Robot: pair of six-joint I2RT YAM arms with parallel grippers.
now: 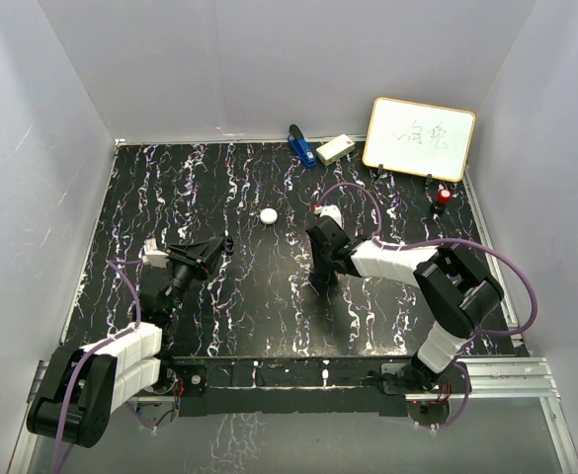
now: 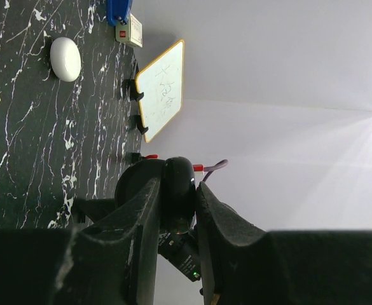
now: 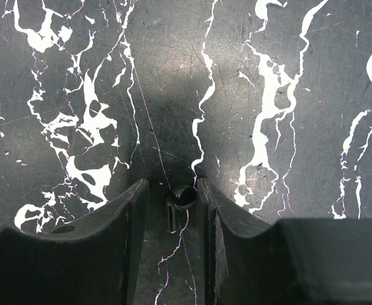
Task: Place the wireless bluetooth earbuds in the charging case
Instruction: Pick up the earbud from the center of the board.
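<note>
Lower centre of the right wrist view, the earbud [image 3: 183, 198] sits half lost in shadow: a small round head on a short stem, its colour hard to judge. The right gripper [image 3: 172, 187] straddles it, its matte black fingers [image 3: 131, 216] apart and not yet pinching. From overhead that gripper hides it. The left gripper [image 2: 178, 190], cut off at the frame's bottom, has its fingers closed on a glossy black object. The charging case [image 1: 268, 214], a smooth white pebble shape, lies near the middle of the black, white-veined table [image 1: 249, 316].
</note>
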